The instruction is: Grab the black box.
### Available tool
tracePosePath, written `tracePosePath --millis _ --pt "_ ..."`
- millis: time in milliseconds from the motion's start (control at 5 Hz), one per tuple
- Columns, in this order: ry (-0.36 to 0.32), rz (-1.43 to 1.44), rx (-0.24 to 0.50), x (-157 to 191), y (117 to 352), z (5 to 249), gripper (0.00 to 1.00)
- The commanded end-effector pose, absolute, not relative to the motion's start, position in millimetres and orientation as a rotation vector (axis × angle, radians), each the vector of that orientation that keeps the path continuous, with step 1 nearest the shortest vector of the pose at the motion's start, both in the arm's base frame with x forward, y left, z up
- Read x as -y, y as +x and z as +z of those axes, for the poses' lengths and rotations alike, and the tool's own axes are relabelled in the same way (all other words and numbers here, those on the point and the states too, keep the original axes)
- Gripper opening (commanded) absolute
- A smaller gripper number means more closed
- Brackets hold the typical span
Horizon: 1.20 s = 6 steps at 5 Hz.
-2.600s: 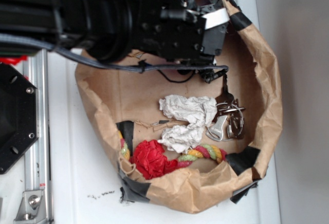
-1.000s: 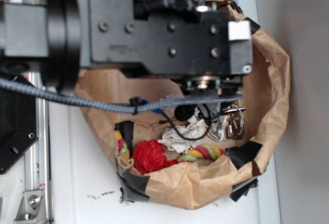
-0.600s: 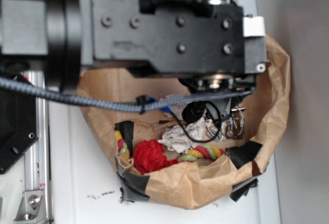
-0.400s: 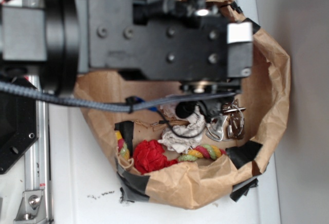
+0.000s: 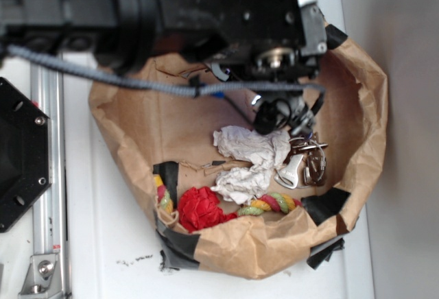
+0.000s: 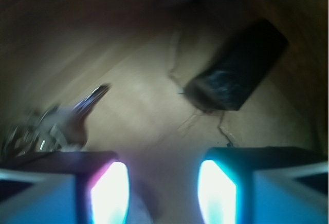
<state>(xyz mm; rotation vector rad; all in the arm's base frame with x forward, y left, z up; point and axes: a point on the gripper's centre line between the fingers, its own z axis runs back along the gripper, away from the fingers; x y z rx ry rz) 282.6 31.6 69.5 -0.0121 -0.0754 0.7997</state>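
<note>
While arm hangs over paper bag (image 5: 357, 127), hand (image 6: 163, 183) spread, empty; black box (image 6: 237, 66) ahead, apart.

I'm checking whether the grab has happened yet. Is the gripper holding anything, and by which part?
Nothing is held. The gripper is open with an empty gap between its fingers, and the black box lies apart, ahead of it on the paper.

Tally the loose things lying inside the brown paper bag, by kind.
Black box: 1
Crumpled white paper: 1
Red crumpled wad: 1
Braided rope: 1
Bunch of metal keys: 1
Total: 5
</note>
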Motion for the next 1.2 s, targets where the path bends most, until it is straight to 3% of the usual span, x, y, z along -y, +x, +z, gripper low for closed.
tracePosePath --millis 0,200,1000 --pt "-0.003 1.094 0.190 -59.3 269.6 68.2 1.00" --pt "0.045 1.249 0.263 -65.0 260.4 67.2 1.00" --pt "0.078 1.299 0.271 -82.9 276.9 47.3 1.00"
